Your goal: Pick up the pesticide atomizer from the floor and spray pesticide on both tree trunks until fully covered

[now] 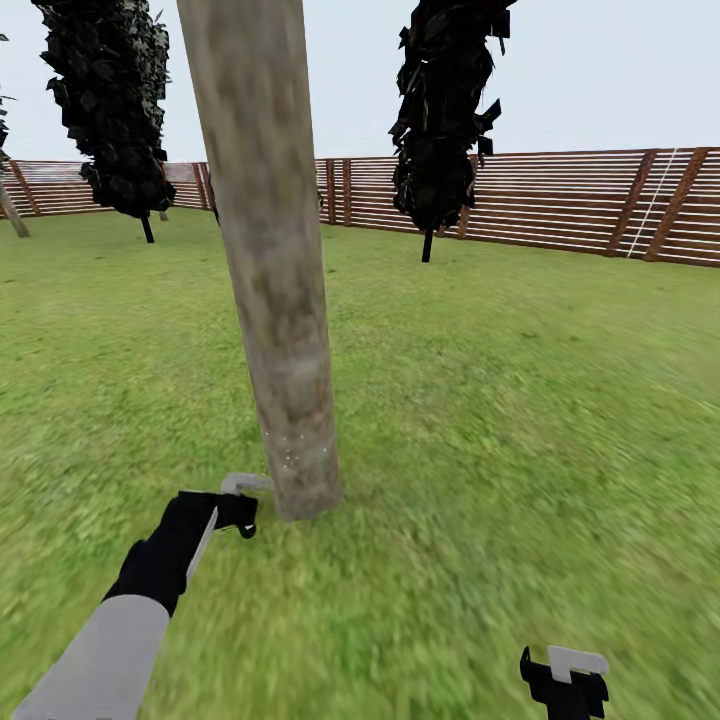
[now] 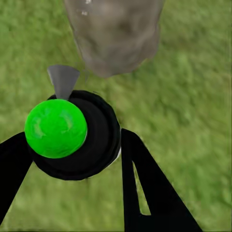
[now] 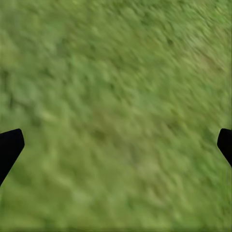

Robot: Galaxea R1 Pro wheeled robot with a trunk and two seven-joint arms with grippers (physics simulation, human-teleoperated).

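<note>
A thick mottled grey-tan tree trunk [image 1: 275, 300] rises from the grass right in front of me. My left gripper [image 1: 232, 512] is shut on the pesticide atomizer [image 2: 94, 145], a round black bottle whose top [image 2: 55, 128] shows bright green here. Its grey nozzle [image 2: 63, 79] points at the trunk's base [image 2: 113, 38], a short way off. A few white pesticide specks [image 1: 290, 455] dot the lower trunk. My right gripper [image 1: 565, 682] hangs open low over the lawn, its fingertips [image 3: 9, 147] far apart with nothing between them.
Two dark narrow cypresses [image 1: 110, 110] [image 1: 440, 120] stand further back on the grass lawn [image 1: 520, 400]. A brown slatted wooden fence [image 1: 580, 205] closes the garden behind them. Open grass lies on both sides of the trunk.
</note>
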